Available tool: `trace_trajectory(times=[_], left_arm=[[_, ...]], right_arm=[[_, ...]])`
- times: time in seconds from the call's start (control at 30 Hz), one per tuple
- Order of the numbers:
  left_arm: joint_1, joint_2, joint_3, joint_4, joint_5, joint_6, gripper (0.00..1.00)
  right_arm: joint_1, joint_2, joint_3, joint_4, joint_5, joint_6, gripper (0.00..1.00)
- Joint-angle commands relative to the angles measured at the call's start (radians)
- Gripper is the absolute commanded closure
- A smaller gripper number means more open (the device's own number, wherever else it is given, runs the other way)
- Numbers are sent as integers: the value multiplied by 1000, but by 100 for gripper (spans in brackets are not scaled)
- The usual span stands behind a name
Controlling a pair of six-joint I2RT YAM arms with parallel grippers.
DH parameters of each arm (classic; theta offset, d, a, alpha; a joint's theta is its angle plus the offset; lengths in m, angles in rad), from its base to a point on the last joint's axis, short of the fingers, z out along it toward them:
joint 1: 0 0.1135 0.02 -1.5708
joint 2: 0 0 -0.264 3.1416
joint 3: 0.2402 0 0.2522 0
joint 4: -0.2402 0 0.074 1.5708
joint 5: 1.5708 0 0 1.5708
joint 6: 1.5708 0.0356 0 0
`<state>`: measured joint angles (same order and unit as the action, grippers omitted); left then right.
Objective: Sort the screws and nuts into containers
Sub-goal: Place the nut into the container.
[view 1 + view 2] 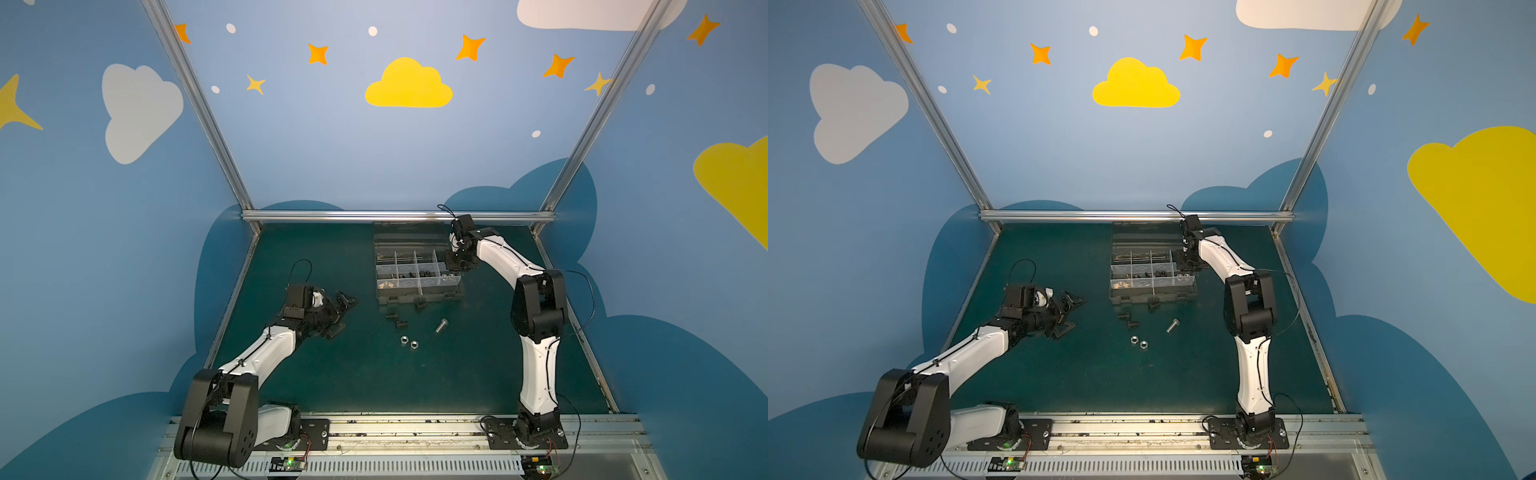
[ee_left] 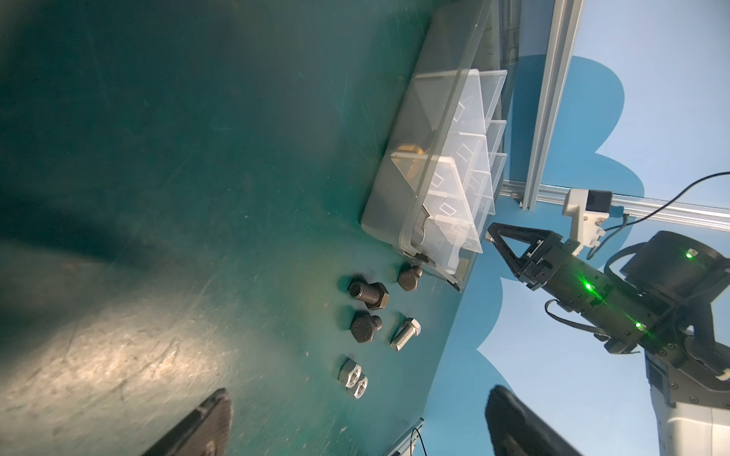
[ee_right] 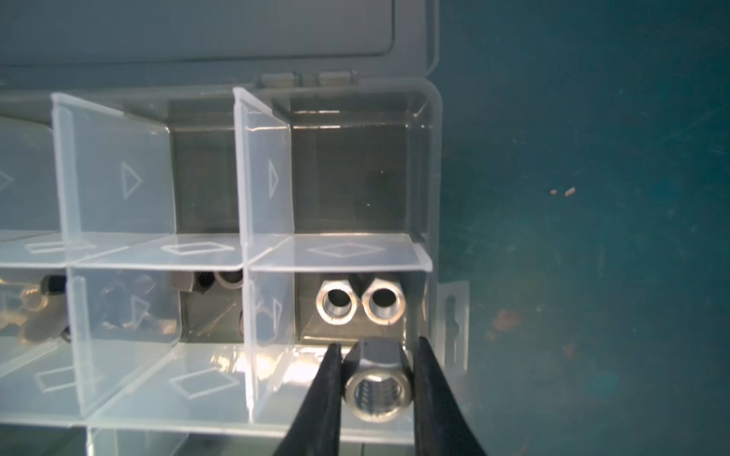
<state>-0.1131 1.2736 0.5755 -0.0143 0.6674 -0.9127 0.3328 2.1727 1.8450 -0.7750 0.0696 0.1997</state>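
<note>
Hovering over the right end of the grey plastic organiser box with translucent dividers (image 3: 432, 158), the right gripper (image 3: 378, 344) is clamped on the flats of a silver hexagonal nut (image 3: 375, 389), bore lying along the fingers. The compartment (image 3: 308, 308) holding two silver nuts (image 3: 337, 302) lies just beyond and below, with one divider edge (image 3: 276, 357) between. In front of the box lie three black bolts (image 2: 369, 295), a silver hex-headed bolt (image 2: 405, 334) and two loose silver nuts (image 2: 353, 375), nearer the left gripper (image 1: 349, 314), which hangs with jaws apart.

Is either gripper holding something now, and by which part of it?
The right gripper holds a silver nut, pinched across its outer sides, near the compartment with two nuts. The left gripper is open and empty.
</note>
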Motion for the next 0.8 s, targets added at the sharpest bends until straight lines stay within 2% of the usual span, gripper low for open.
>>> trace_trajectory(times=[0.0,0.1,0.13,0.33,0.6,0.77], left_arm=[[5,-17,1,-15,-6,18,0],[7,-20,0,-16,-6,18,0],[7,-21,-1,-16,-6,18,0],[7,-25,0,-19,-7,15,0],[7,-24,4,-19,-4,12,0],[7,-23,3,-19,-6,12,0]], right_arm=[[3,23,40,-20,7,-14,100],[3,34,46,-25,9,-16,98],[3,35,48,-24,11,-16,91],[6,40,58,-32,2,-28,67],[8,7,83,-69,-5,-57,61],[28,-108,23,-52,-68,-89,59]])
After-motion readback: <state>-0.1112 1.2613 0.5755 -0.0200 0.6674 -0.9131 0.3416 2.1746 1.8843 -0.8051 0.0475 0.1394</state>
